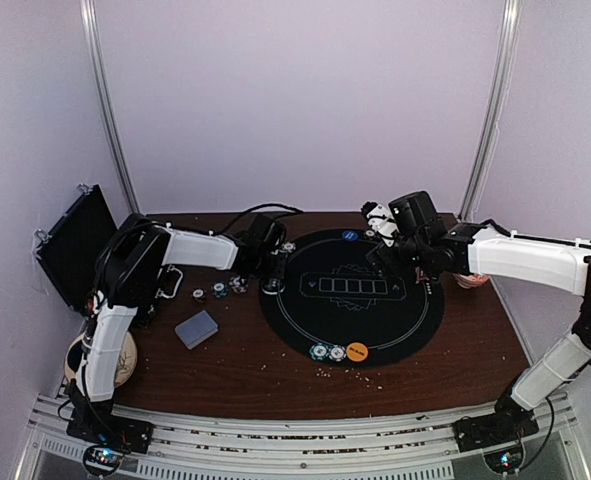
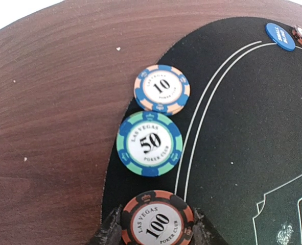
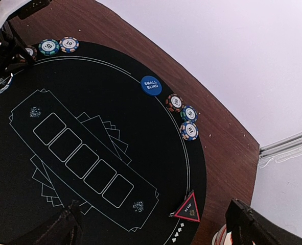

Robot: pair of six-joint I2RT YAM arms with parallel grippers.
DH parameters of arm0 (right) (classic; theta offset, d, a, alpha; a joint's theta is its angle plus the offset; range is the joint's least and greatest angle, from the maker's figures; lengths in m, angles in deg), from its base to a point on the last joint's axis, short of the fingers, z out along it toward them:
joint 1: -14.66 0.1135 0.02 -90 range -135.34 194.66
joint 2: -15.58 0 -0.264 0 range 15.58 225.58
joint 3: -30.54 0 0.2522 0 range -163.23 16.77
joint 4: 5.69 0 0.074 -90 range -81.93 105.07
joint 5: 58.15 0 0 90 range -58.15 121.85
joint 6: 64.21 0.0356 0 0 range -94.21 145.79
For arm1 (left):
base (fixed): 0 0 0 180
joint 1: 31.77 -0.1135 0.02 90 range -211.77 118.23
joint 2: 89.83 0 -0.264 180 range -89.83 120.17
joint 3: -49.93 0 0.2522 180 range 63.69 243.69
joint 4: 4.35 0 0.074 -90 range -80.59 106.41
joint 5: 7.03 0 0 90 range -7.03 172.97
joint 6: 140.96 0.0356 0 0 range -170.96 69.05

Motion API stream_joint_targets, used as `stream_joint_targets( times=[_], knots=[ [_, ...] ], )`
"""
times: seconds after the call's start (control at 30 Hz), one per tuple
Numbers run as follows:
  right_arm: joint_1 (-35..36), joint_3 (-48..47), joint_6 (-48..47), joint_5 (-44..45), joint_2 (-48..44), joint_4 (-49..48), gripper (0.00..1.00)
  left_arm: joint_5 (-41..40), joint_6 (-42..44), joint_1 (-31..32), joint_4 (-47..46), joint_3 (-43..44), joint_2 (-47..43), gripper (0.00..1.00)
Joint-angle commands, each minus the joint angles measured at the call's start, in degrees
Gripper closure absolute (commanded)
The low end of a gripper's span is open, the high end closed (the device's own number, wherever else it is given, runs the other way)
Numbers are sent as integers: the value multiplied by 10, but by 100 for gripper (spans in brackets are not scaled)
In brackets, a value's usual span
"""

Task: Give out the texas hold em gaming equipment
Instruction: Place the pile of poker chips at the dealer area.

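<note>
Pinching the 100 chip [image 2: 158,220], left fingers [image 2: 110,234] touch its edges.

table [image 2: 48,102]: brown wood grain | mat [image 2: 242,127]: matt black | chips [image 2: 149,143]: glossy

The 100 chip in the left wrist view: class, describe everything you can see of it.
The 100 chip is round, dark with orange-red rim stripes and a white centre reading LAS VEGAS 100 POKER CLUB. It lies flat, face up, on the black mat near its edge, its lower part out of frame. The fingers of the left end effector seem to pinch its sides. The 50 chip lies close, not touching.
</note>
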Motion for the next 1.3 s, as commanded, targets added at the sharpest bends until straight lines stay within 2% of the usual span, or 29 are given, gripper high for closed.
stream_joint_targets(
  times=[0.0,0.23,0.4,0.5,0.63,0.83,1.0,1.27],
  knots=[
    [-2,-2,7,1,-18,-8,0,-18,9,1,-12,21,11,60],
    [-2,-2,6,-3,-21,-7,0,-20,11,2,-8,30,18,59],
    [-2,-1,7,-6,-22,-8,0,-24,12,2,1,35,19,52],
    [-2,-1,5,-6,-22,-8,0,-21,12,1,10,37,18,43],
    [-2,-1,5,-8,-23,-8,0,-22,9,1,13,25,8,38],
    [-2,-1,4,-10,-22,-8,0,-30,1,1,12,-1,-30,30],
    [-2,-1,5,-11,-21,-7,0,-40,7,2,24,2,-65,27],
    [-2,-2,5,-12,-23,-6,0,-71,15,1,61,-25,-153,18]
  ],
)
